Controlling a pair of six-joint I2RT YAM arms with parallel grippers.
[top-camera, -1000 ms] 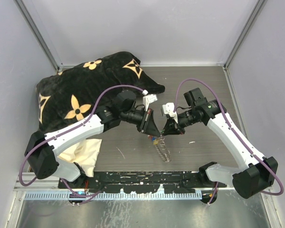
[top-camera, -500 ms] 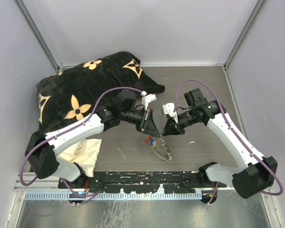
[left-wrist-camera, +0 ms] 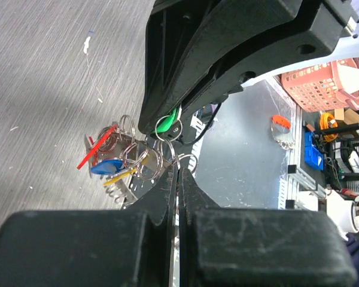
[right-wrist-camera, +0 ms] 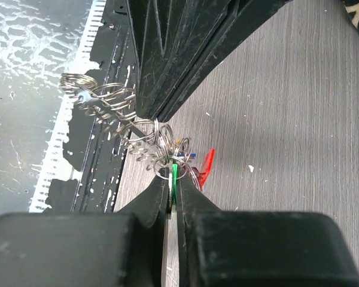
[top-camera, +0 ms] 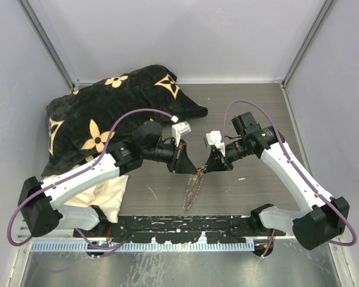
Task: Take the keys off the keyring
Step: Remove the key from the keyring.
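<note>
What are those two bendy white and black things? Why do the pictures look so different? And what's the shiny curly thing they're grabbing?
Those are two robot arms, bolted to the near edge of a table. The wide picture looks down from a camera above them. The other two come from small cameras on each arm's wrist, so you see that arm's own black fingers up close.

The left hand is pinched shut on the keyring, a springy coil of silver wire. The right hand is pinched on the green key. More little keys, red, blue and yellow, hang in a bunch beside it.

Also on the table are a black cushion with gold flowers and a cream cloth.
</note>
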